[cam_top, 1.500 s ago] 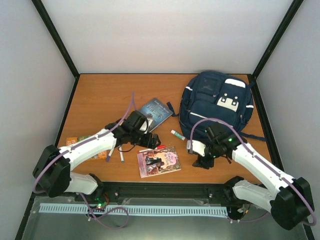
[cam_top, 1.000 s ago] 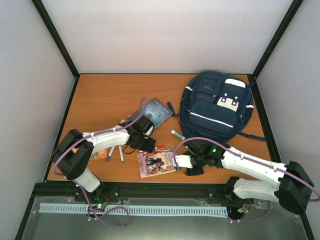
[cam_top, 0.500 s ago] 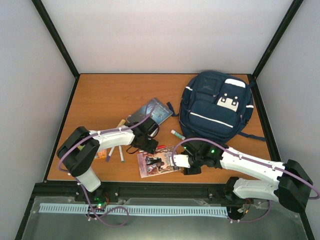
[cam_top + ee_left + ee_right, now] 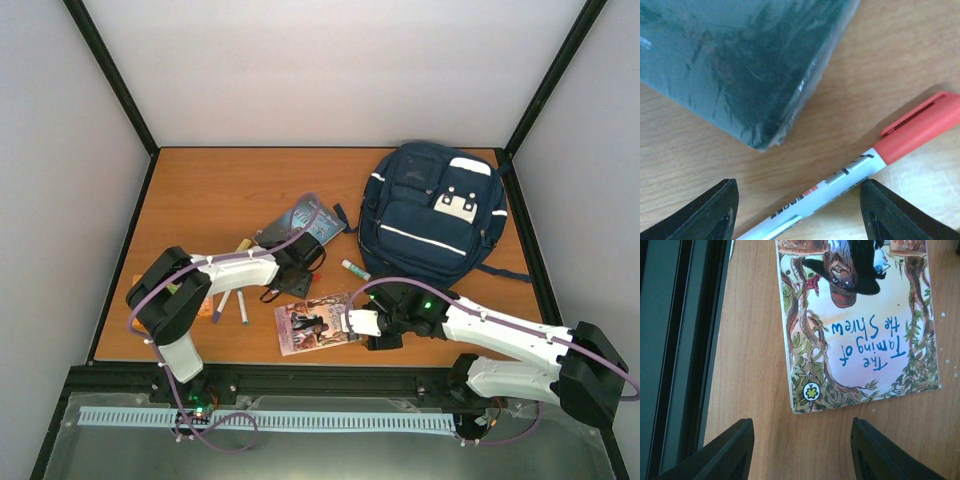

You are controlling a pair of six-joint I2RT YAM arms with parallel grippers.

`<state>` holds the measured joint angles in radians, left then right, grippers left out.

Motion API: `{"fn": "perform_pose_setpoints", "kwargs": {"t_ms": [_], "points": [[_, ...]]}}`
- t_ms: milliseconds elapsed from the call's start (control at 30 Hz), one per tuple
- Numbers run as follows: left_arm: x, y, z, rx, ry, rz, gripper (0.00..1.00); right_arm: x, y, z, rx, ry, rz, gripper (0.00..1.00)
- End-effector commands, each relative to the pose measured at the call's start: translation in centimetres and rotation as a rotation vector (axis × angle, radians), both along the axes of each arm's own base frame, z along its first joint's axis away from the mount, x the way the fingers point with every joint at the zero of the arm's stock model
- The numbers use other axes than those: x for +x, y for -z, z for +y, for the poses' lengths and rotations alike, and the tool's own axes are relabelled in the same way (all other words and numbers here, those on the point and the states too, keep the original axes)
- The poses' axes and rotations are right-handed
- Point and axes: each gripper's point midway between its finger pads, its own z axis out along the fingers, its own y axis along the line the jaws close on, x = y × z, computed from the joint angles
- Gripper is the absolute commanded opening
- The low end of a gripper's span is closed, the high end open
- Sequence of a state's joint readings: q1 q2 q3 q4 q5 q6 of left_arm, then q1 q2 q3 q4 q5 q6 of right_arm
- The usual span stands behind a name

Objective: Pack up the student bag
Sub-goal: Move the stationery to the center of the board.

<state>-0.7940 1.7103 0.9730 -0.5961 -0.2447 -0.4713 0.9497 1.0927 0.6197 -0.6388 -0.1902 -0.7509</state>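
The student bag, navy with a white stripe and white patches, lies shut at the back right of the table. My left gripper is open and low over a red-capped white marker, one finger on each side of it, not touching. The marker lies between a dark blue book and a pink book. My right gripper is open and empty just off the near right corner of the pink book, titled "The Taming of the Shrew".
A green-capped glue stick lies left of the bag. Two pens and an orange item lie at the near left, partly under my left arm. The black front rail runs close beside my right gripper.
My left gripper was already by the red marker and has moved only slightly back toward the dark book. My right arm swung left from the bag to the pink book's corner and has stayed there.
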Motion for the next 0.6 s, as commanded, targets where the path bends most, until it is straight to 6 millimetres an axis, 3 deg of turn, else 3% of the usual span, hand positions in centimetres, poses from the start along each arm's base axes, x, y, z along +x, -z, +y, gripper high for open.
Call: {"fn": "perform_pose_setpoints", "kwargs": {"t_ms": [0, 133, 333, 433, 567], "points": [[1.3, -0.4, 0.4, 0.047, -0.088, -0.046, 0.69, -0.1, 0.2, -0.1, 0.011, 0.011, -0.017, 0.54], [1.8, -1.2, 0.0, 0.038, -0.096, -0.057, 0.73, 0.0, 0.1, -0.2, 0.017, 0.015, -0.030, 0.54], [1.2, -5.4, 0.0, -0.061, -0.092, -0.117, 0.83, -0.2, 0.1, 0.0, 0.023, -0.002, -0.021, 0.53], [0.0, -7.2, -0.3, -0.153, -0.066, -0.116, 0.86, -0.4, 0.4, 0.2, 0.016, -0.034, -0.016, 0.50], [-2.8, -7.4, -2.2, -0.312, 0.025, -0.019, 0.84, 0.0, 0.8, 1.0, 0.001, -0.077, -0.044, 0.48]]}}
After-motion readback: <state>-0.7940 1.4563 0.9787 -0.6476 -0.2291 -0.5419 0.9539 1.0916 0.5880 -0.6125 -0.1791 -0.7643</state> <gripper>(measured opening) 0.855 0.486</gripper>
